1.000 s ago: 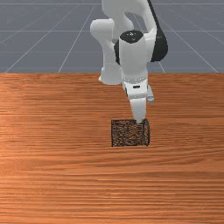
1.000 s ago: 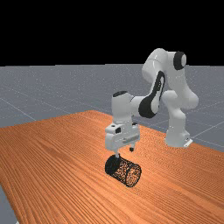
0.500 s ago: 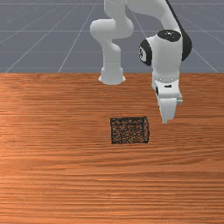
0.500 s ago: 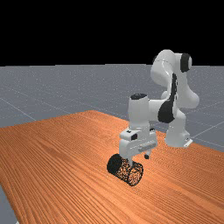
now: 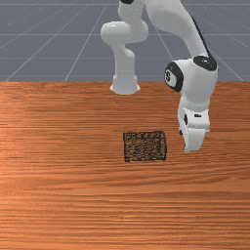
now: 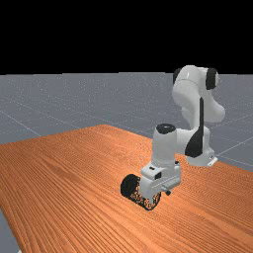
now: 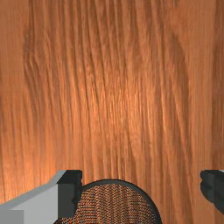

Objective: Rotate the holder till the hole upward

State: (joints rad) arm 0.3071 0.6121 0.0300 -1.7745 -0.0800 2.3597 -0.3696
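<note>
Pincer (image 5: 192,148) open and lower, holder (image 5: 145,146) still on its side

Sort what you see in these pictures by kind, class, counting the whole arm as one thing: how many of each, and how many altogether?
Black mesh holder, lying on its side: 1
White and grey Franka Emika Panda arm: 1
Orange-brown wooden table: 1
Total: 3
</note>
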